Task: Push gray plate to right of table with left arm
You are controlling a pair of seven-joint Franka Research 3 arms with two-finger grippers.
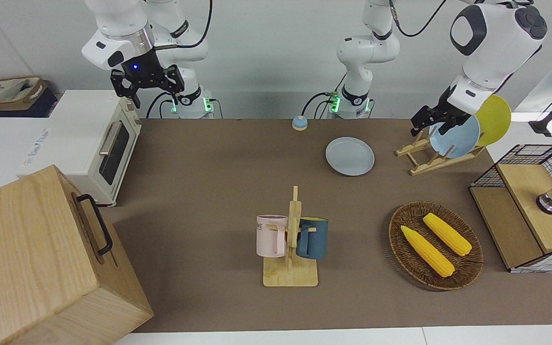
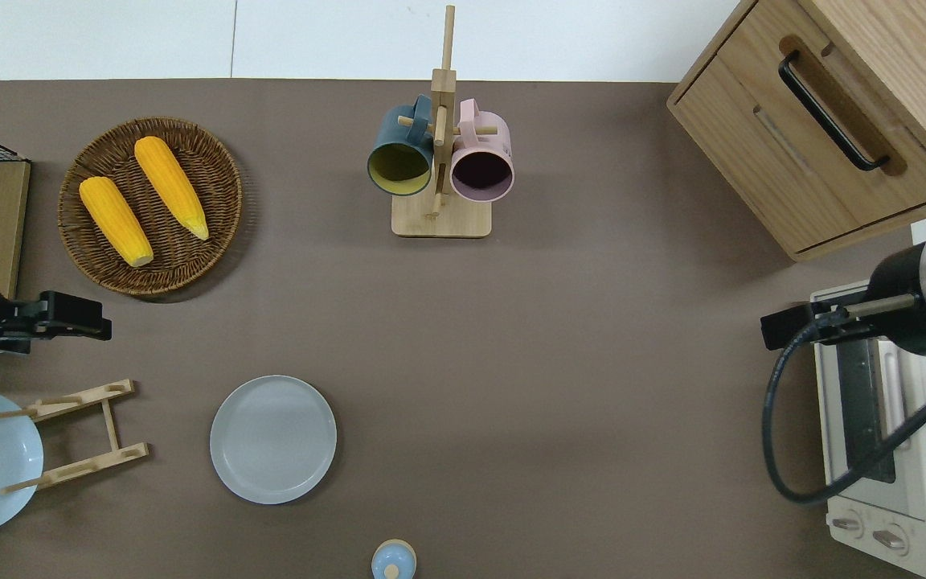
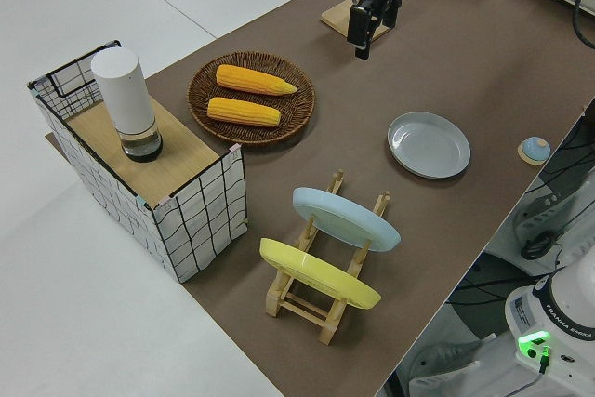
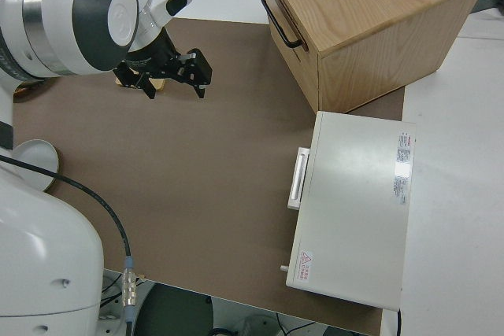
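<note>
Left claw (image 2: 69, 315): held aloft, fingers open.
Gray plate (image 2: 273, 439): lies toward the left arm's end of the desk (image 2: 559, 338), well apart from it.

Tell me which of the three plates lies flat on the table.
The gray plate lies flat on the table; the sky-blue plate and yellow plate stand in the wooden rack.

The left arm (image 1: 491, 43) bends down from high, its gripper (image 2: 69, 316) in the air over the table (image 2: 559, 338). The right arm is parked.
</note>
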